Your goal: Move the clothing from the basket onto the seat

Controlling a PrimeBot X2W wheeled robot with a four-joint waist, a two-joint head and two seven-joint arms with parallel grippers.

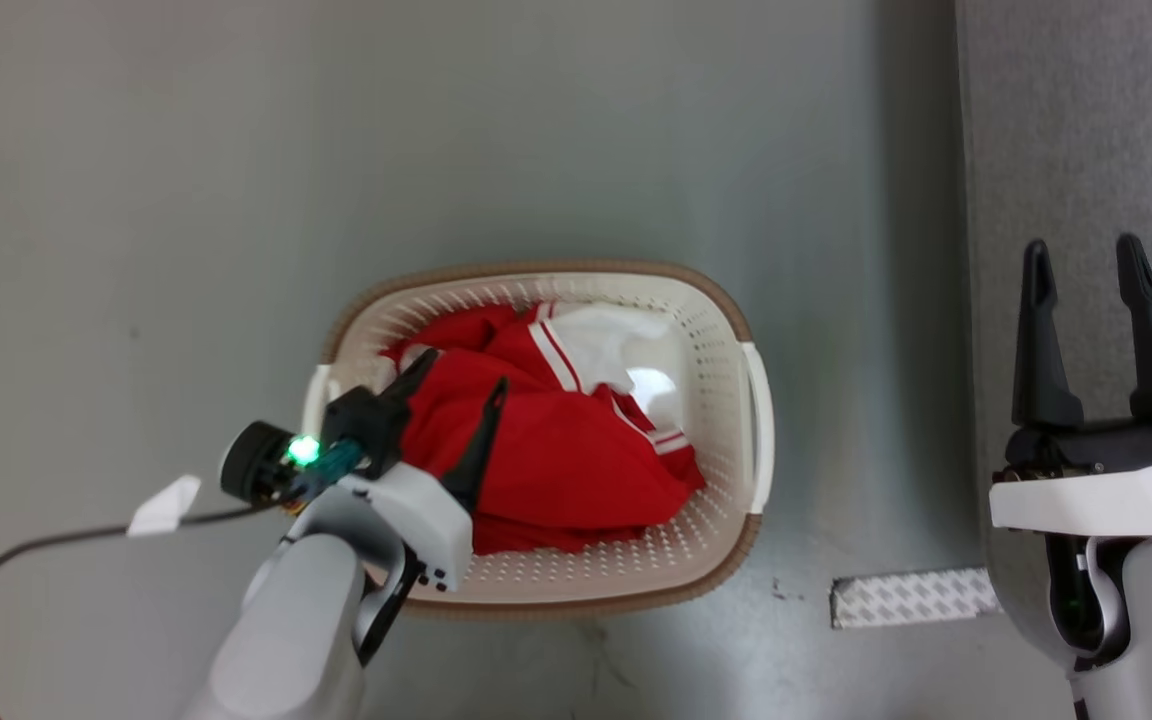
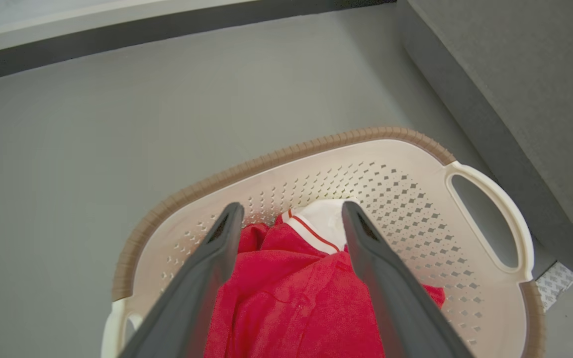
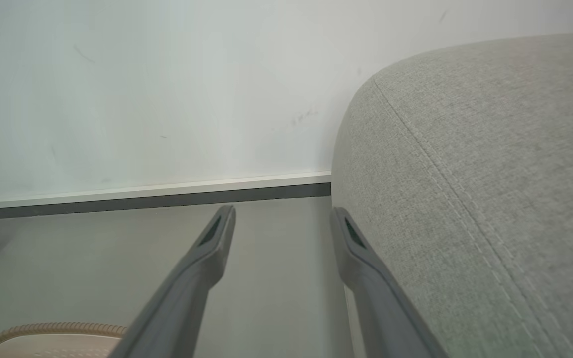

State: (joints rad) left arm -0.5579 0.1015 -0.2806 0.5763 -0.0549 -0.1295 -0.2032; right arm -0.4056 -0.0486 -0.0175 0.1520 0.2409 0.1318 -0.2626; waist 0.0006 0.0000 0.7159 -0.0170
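One basket (image 1: 536,270) holds a heap of red clothing (image 1: 556,450), one sofa (image 1: 1086,120) beside it. The left pincer (image 1: 463,372) hangs spread wide over the clothing; the right pincer (image 1: 1082,248) is wide apart, empty.

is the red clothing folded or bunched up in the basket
Bunched up: the red clothing lies crumpled in the laundry basket, with creases and white-striped trim twisted.

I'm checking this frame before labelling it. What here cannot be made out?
- Head view: how many garments make up the clothing; the pile is bunched and its folds hide the rest.
- Head view: the basket near-left rim, covered by the left arm.
- Left wrist view: whether the open left gripper touches fabric; its fingers cover the contact.
- Head view: the seat, cut off by the right edge.
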